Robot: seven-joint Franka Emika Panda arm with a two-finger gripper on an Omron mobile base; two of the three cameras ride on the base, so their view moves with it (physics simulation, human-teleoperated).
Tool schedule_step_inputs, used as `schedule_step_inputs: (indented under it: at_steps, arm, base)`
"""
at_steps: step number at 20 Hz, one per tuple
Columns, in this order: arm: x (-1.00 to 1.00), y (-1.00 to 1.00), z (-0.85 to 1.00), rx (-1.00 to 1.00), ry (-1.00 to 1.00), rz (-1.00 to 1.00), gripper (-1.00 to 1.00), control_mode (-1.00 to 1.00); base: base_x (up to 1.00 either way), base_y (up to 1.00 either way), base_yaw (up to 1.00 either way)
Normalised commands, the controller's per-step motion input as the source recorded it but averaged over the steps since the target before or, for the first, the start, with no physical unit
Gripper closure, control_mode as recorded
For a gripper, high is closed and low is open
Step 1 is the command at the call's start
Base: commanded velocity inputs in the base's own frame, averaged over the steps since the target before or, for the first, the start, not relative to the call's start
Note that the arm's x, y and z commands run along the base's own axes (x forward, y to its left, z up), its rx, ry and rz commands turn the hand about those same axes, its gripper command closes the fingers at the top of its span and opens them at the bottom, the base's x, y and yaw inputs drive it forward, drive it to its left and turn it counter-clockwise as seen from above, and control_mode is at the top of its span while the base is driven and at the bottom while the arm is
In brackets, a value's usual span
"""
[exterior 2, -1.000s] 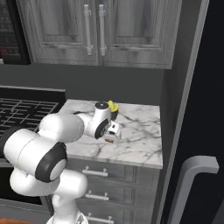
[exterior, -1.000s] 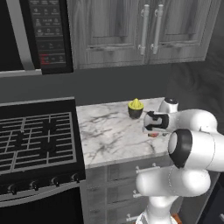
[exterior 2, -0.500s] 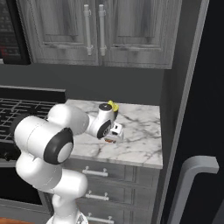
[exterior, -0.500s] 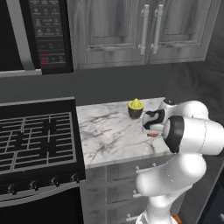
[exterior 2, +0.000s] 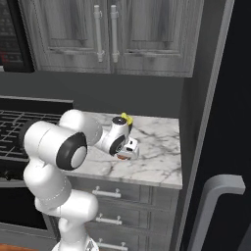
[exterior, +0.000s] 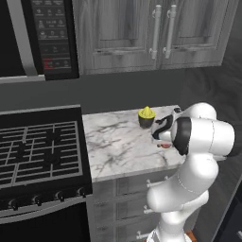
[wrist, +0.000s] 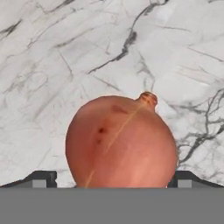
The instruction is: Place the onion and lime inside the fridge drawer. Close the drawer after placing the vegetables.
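Sitting squarely between the 2 fingertips, the onion rests on the marble counter, stem tip pointing away; fingers spread either side, not visibly pinching it.

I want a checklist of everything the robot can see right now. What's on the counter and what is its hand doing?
Surface: white marble counter, veined grey.
Job's things: onion, reddish-orange, resting on the counter between the tool's fingertips. Lime and fridge drawer: nothing seen.
Clutter: yellow-green pointed thing in a dark cup near the back of the counter.
Tool: fingertips on either side of the onion; whether they press it cannot be told.
Cables: nothing seen.
Surroundings: black stove left of the counter, microwave above it, grey wall cabinets, cabinet drawers below, dark fridge door with silver handle to the right.
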Motion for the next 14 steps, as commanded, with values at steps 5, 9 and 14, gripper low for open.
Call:
schedule_step_inputs:
  at_steps: [5, 9, 14]
  arm:
    - [0.28, 0.00, -0.12, 0.00, 0.00, 0.00, -1.00, -1.00]
    - [0.22, 0.00, -0.14, 0.00, 0.00, 0.00, -1.00, -1.00]
    - [0.02, 0.00, -0.37, 0.00, 0.02, 0.00, 1.00, -1.00]
  base:
    - [0.00, 0.00, 0.00]
    - [0.00, 0.00, 0.00]
    - [0.00, 0.00, 0.00]
